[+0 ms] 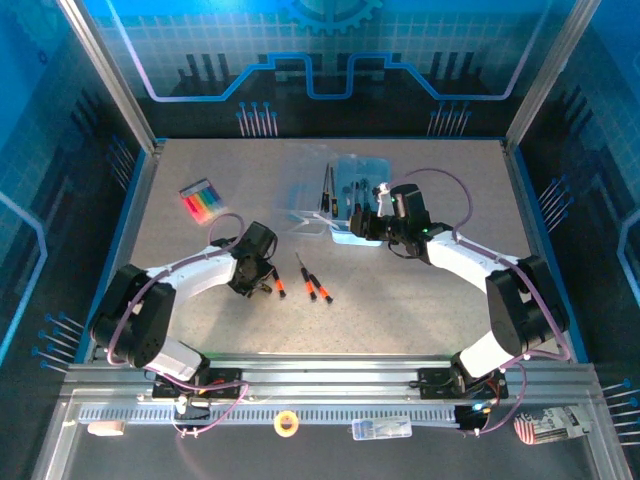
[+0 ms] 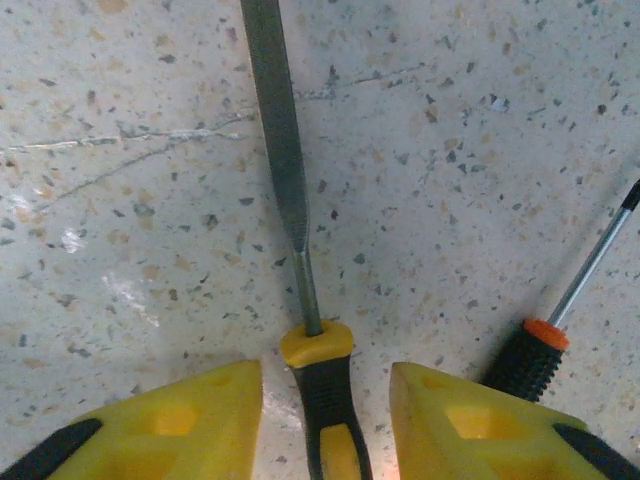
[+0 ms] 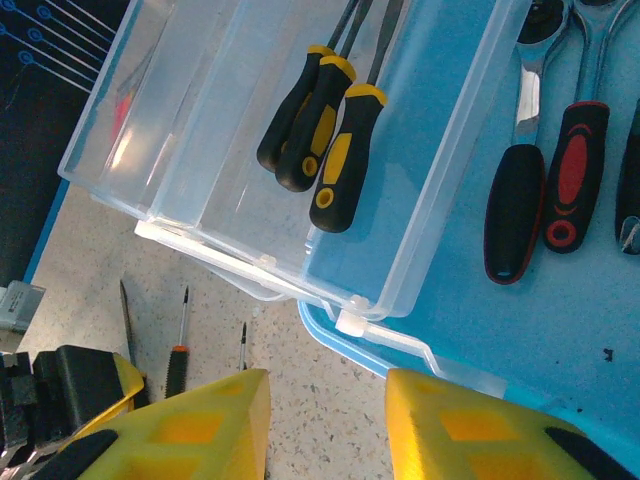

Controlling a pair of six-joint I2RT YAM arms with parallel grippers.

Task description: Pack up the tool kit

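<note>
Right then: you had left gripper (image 2: pixel 322 388) low over desk (image 2: pixel 480 150), fingers apart, straddling handle of file (image 2: pixel 290 200), gap on each side. File lay flat on desk, long axis running straight away from gripper, blade tip farthest, leaning slightly left. Flat grey blade, thin tang, yellow collar, black-and-yellow handle. Orange-collared screwdriver (image 2: pixel 545 335) just beside it, to right. Your right gripper (image 3: pixel 328 385) was open, holding nothing, at edge of clear tray (image 3: pixel 230 210) with three matching files (image 3: pixel 320 150), handles toward gripper.

Bare table (image 2: pixel 120 200) lies left of the file (image 2: pixel 282 150); a screwdriver (image 2: pixel 527 362) crowds its right.
</note>
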